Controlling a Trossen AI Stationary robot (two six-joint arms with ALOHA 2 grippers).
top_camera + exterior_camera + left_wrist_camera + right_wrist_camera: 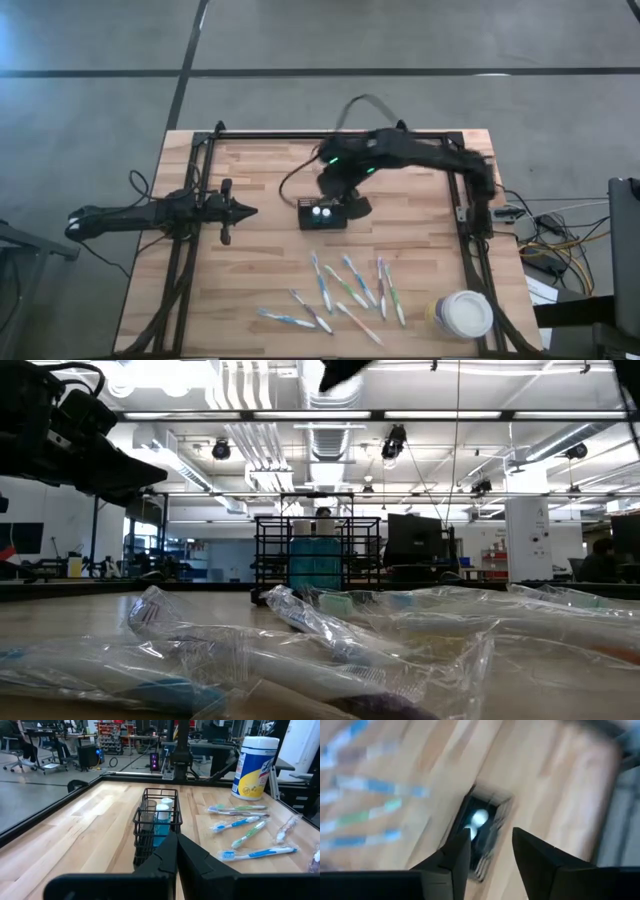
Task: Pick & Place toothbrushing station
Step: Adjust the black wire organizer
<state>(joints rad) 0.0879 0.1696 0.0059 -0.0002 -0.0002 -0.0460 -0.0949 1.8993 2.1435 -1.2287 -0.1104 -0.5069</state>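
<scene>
The toothbrushing station, a small black wire-mesh caddy, stands on its base on the wooden table near the middle. Inside it are a bottle of blue liquid and white-capped containers. My right gripper hangs above the station with its fingers open, pointing steeply down at it and clear of it. My left gripper waits shut at the table's left, level, pointing toward the station.
Several wrapped toothbrushes lie scattered on the near half of the table. A round white-lidded tub stands at the near right corner. Black frame rails run along the table's left and right sides. Bare wood lies around the station.
</scene>
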